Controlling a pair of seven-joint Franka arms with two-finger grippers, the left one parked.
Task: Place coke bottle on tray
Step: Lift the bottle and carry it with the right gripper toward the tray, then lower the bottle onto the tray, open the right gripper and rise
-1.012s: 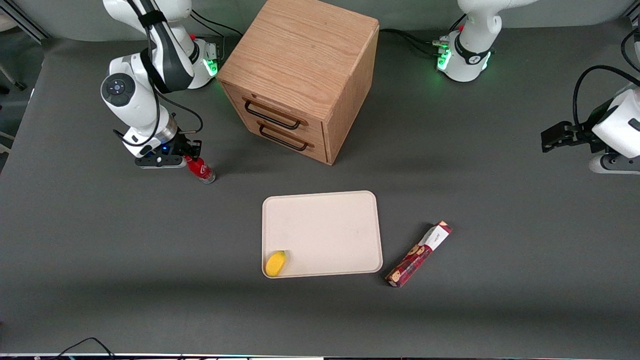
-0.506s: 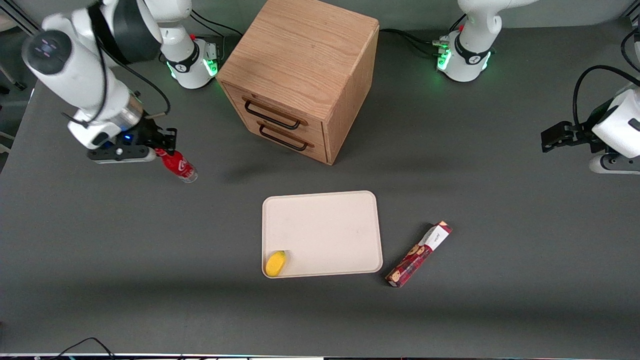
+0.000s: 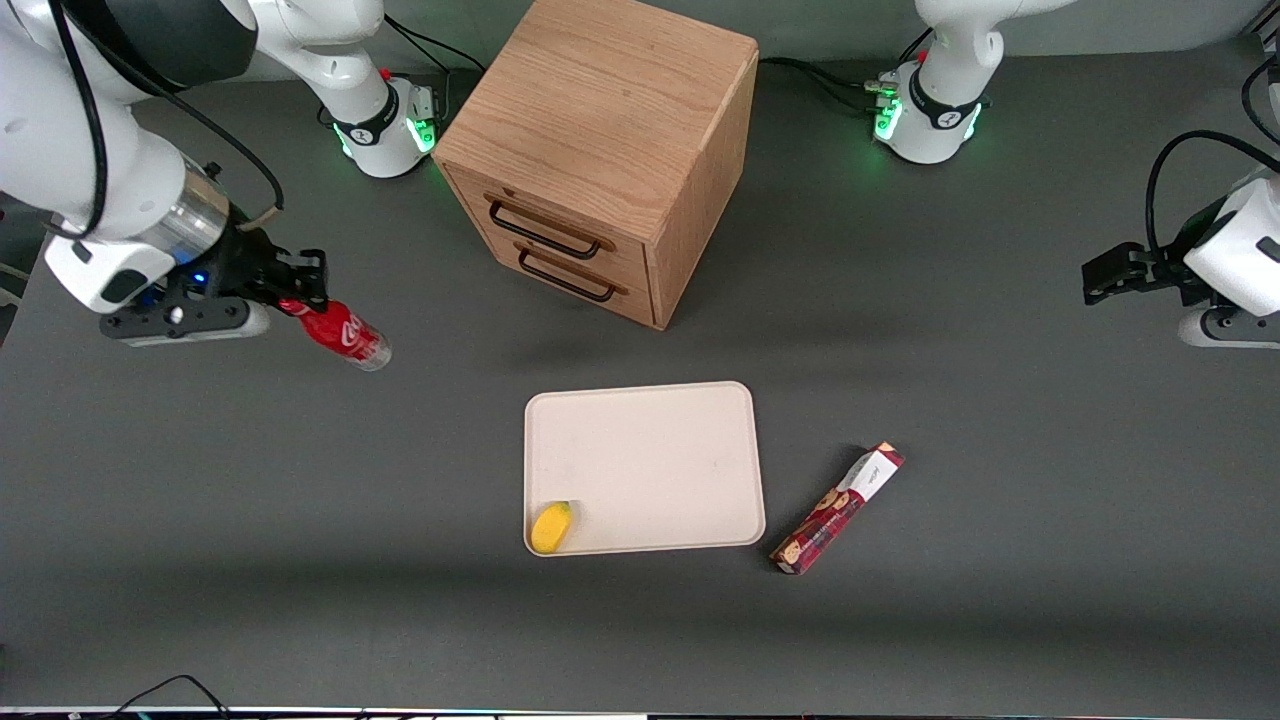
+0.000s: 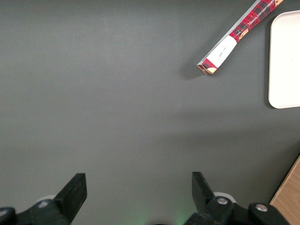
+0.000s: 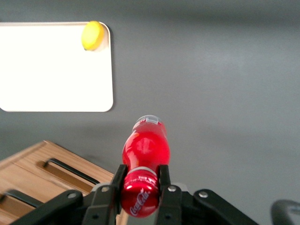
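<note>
- Coke bottle (image 3: 338, 333) hangs in the air, well above the table at the working arm's end, so your pickup is done; carrying and setting down remain.
- Its long axis is about upright, cap end pinched in the gripper (image 3: 296, 290), clear base pointing down.
- You have the gripper (image 5: 140, 180) clamped narrow on the bottle's upper part.
- The tray lies well apart, nearer the front camera, with a yellow fruit (image 3: 551, 526) in one corner; the rest is bare.

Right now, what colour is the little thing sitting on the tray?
Yellow. The small fruit-like piece on the tray shows best in the right wrist view.
</note>
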